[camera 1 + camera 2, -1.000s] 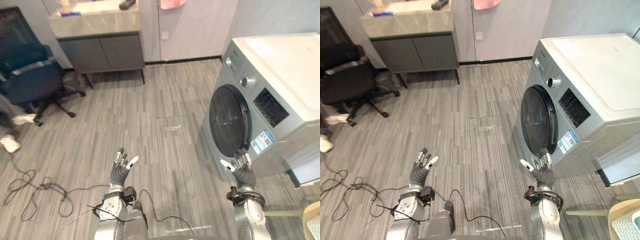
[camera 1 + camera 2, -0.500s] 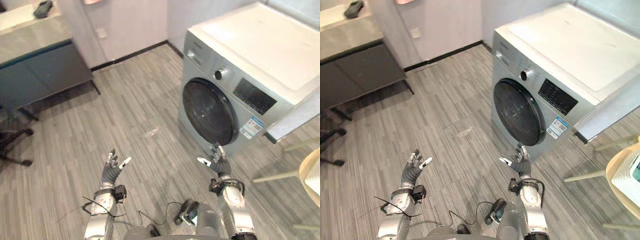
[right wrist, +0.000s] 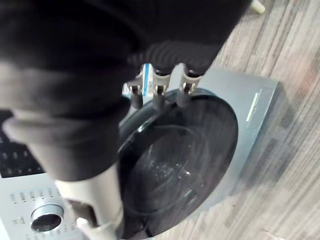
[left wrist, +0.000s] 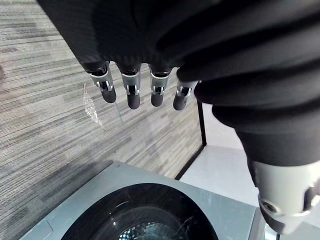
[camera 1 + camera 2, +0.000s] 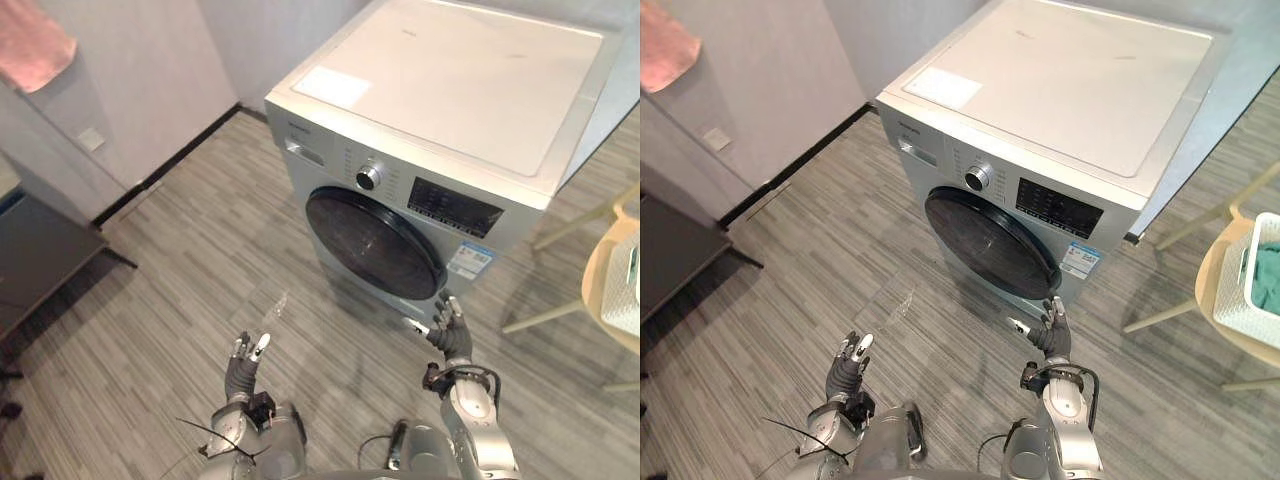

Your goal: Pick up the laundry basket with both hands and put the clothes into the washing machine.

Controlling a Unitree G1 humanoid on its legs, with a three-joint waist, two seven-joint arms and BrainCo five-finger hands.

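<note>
Left hand (image 5: 241,366), right hand (image 5: 452,340) splayed empty, laundry basket (image 5: 1232,300) edge-cropped

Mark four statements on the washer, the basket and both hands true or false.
1. The washing machine door is shut. True.
2. The right hand holds the laundry basket. False: the basket sits on a wooden stool off to the robot's right, and the right hand is open and empty.
3. Teal clothes lie in the basket. True.
4. The left hand is curled shut. False: its fingers are straight and hold nothing.
</note>
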